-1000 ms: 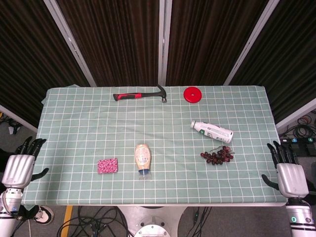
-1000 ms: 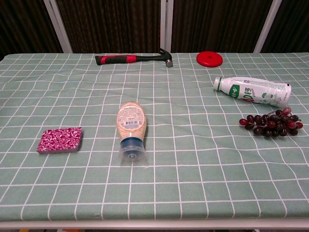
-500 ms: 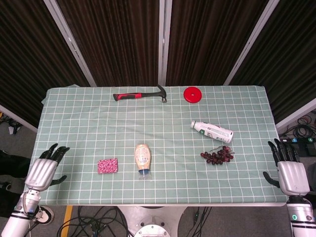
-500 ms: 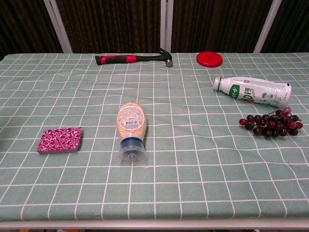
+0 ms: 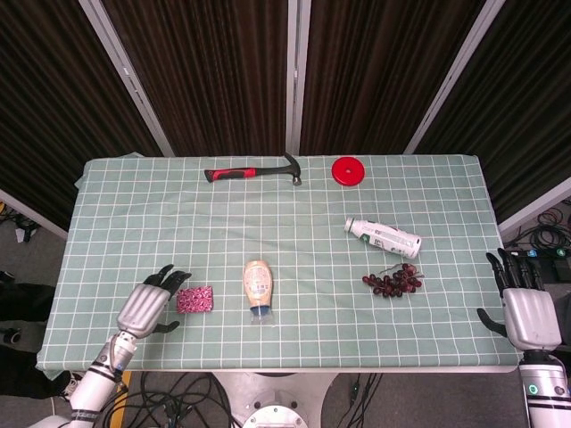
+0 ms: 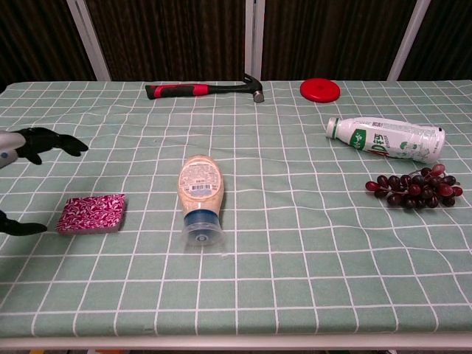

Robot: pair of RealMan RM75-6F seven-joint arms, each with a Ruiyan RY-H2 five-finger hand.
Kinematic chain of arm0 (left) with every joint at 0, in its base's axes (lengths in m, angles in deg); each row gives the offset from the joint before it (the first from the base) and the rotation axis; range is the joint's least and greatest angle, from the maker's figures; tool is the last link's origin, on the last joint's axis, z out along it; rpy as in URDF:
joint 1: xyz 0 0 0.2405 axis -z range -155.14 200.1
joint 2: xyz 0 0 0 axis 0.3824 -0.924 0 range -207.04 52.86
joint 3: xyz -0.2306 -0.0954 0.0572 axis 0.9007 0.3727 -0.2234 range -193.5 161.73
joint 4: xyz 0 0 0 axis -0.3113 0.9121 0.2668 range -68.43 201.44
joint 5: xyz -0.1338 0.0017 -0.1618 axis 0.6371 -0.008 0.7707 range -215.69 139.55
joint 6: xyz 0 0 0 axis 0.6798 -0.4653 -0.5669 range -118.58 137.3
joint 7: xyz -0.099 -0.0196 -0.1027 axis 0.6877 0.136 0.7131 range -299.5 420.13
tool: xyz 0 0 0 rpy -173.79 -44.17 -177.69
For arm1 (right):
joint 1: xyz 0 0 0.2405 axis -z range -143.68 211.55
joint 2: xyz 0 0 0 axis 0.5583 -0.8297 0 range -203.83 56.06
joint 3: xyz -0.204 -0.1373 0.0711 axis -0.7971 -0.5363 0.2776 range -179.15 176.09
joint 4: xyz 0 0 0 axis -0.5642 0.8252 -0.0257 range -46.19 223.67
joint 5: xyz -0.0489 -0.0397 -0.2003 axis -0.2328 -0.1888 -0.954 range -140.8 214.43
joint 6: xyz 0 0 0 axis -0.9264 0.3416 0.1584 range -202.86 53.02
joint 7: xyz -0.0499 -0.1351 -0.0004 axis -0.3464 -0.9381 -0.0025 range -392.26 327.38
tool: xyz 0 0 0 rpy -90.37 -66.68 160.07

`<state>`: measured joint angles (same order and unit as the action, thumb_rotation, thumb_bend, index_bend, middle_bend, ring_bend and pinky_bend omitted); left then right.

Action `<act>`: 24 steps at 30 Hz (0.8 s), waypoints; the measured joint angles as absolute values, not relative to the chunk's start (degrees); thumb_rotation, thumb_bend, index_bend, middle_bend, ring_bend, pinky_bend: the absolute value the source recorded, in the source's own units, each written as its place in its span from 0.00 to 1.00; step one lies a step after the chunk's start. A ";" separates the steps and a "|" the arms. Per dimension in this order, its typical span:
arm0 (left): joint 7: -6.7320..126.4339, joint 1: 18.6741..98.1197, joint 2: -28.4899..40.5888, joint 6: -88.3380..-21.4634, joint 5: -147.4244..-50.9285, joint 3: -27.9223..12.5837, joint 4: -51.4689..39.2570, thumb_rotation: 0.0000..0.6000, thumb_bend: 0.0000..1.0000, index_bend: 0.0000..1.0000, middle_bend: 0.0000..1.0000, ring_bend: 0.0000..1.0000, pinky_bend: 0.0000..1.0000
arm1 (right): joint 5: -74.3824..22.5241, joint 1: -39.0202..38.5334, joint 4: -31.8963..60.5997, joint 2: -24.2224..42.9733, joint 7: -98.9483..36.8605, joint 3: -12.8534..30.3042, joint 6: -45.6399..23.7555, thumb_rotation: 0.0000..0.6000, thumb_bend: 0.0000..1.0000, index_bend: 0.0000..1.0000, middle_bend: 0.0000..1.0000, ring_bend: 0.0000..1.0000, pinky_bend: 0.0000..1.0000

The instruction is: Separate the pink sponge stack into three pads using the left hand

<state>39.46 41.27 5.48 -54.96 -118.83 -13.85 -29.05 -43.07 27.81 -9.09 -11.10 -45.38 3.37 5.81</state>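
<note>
The pink patterned sponge stack (image 5: 194,299) (image 6: 92,214) lies flat on the green checked cloth, left of centre near the front. My left hand (image 5: 149,307) (image 6: 29,158) hovers just left of the stack with its fingers spread, holding nothing; its fingertips (image 5: 176,277) reach toward the stack's left edge. My right hand (image 5: 525,308) hangs off the table's right edge, fingers apart and empty. The chest view does not show it.
A tan squeeze bottle (image 5: 258,285) lies right beside the stack. Dark grapes (image 5: 392,281) and a white bottle (image 5: 384,236) lie at right. A red-handled hammer (image 5: 252,171) and a red disc (image 5: 348,170) sit at the back.
My left hand has swept in from the table's left edge toward the sponge stack and now shows in the chest view. The right hand has barely moved.
</note>
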 measured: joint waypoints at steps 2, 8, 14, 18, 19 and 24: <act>38.49 41.97 6.83 -54.14 -118.07 -13.71 -28.81 1.00 0.14 0.12 0.18 0.07 0.25 | -42.93 27.73 -9.31 -11.34 -45.44 3.47 5.79 1.00 0.13 0.00 0.00 0.00 0.00; 36.57 43.74 11.22 -52.82 -117.01 -13.56 -25.69 1.00 0.14 0.12 0.18 0.07 0.25 | -42.40 27.74 -9.60 -11.78 -45.45 3.58 5.77 1.00 0.13 0.00 0.00 0.00 0.00; 34.41 44.49 14.89 -53.27 -116.20 -13.43 -21.35 1.00 0.15 0.12 0.21 0.07 0.25 | -42.36 28.01 -9.47 -12.06 -44.97 3.60 6.29 1.00 0.13 0.00 0.00 0.00 0.00; 31.06 44.63 15.85 -53.60 -113.99 -13.16 -20.69 1.00 0.15 0.12 0.23 0.07 0.25 | -42.16 27.98 -9.24 -12.04 -44.76 3.54 6.03 1.00 0.13 0.00 0.00 0.00 0.00; 30.16 44.65 16.08 -53.71 -113.35 -13.09 -20.59 1.00 0.15 0.12 0.24 0.07 0.25 | -42.14 27.96 -9.19 -12.01 -44.74 3.52 5.96 1.00 0.13 0.00 0.00 0.00 0.00; 26.81 44.86 17.12 -54.47 -110.22 -12.53 -20.16 1.00 0.15 0.12 0.25 0.07 0.25 | -42.03 27.90 -8.99 -11.80 -44.71 3.38 5.75 1.00 0.13 0.00 0.00 0.00 0.00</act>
<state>26.81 44.86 17.12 -54.47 -110.22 -12.53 -20.16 -42.03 27.90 -8.99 -11.80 -44.71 3.38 5.75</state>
